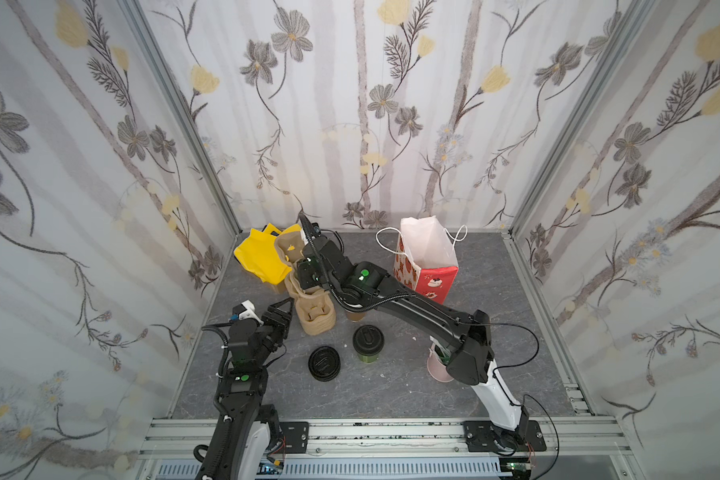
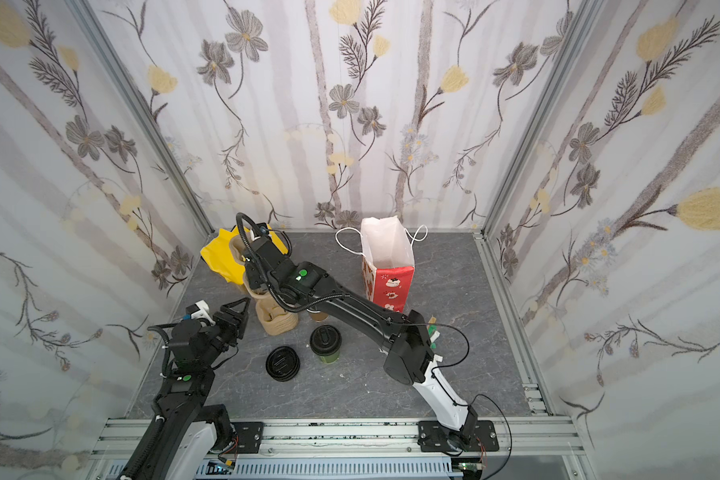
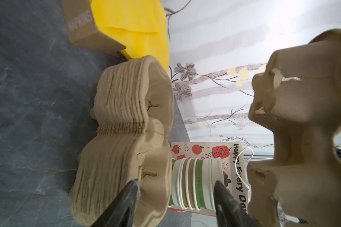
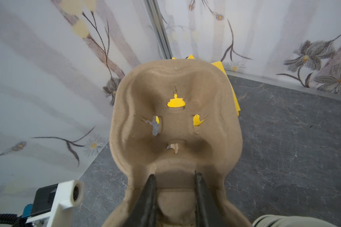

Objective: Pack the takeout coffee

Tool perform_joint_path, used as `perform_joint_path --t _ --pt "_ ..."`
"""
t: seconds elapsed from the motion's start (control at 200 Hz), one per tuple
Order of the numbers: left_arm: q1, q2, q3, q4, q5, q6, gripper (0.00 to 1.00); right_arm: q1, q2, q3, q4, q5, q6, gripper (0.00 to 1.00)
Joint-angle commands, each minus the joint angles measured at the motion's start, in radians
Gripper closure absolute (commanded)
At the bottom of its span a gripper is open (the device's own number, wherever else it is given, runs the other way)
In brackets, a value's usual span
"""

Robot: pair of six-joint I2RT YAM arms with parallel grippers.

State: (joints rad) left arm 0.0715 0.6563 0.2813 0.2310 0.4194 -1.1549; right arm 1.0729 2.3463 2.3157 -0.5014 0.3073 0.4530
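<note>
My right claw [image 4: 174, 175] reaches across to the upper-left part of the surface [image 1: 391, 386]. It is pinched nearly closed on the middle ridge of one pulp carrier [image 4: 175, 118], held up off the surface, w/ yellow showing thru its torn holes. My left claw [image 3: 175, 181] has its fingers well apart w/ nothing btw them. In both top views it sits just left of the stack of carriers [image 1: 316, 318], tips pointing at it; can't tell if a tip touches the stack. In the left wrist view one finger [image 3: 126, 200] crosses the stack's edge and the other crosses the nested cups [image 3: 195, 184] beyond it. The takeout coffee [image 1: 368, 345] stands upright, lid on, in the lower middle of the frame. It is clear of both claws, just right of the pile of loose lids [image 1: 324, 363] and below-right of the stack. The paper bag [image 1: 427, 262] stands open at the back, right of ctr, well apart from the coffee. A box of yellow napkins [image 1: 258, 257] lies in the back-left corner, by the held carrier.
</note>
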Motion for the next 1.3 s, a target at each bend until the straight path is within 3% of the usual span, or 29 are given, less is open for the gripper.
perform_joint_path --t 0.0,0.29,0.555,0.844,1.134,1.294 --pt "0.000 0.011 0.065 -0.080 -0.012 0.071 0.37 -0.003 -0.053 0.002 -0.039 0.043 -0.021 0.77" --pt "-0.019 0.171 0.287 -0.111 0.033 0.174 0.37 -0.035 -0.217 0.001 -0.213 0.095 -0.045 0.76" --pt "-0.163 0.442 0.586 -0.116 0.028 0.260 0.37 -0.115 -0.355 0.001 -0.378 0.132 -0.034 0.75" --pt "-0.313 0.692 0.859 -0.120 0.032 0.218 0.37 -0.244 -0.421 -0.007 -0.537 0.197 0.022 0.73" --pt "-0.434 0.860 1.003 -0.156 0.085 0.164 0.34 -0.385 -0.436 -0.016 -0.664 0.098 0.081 0.72" --pt "-0.453 0.983 1.107 -0.163 0.130 0.177 0.36 -0.434 -0.435 -0.049 -0.661 0.111 0.082 0.71"
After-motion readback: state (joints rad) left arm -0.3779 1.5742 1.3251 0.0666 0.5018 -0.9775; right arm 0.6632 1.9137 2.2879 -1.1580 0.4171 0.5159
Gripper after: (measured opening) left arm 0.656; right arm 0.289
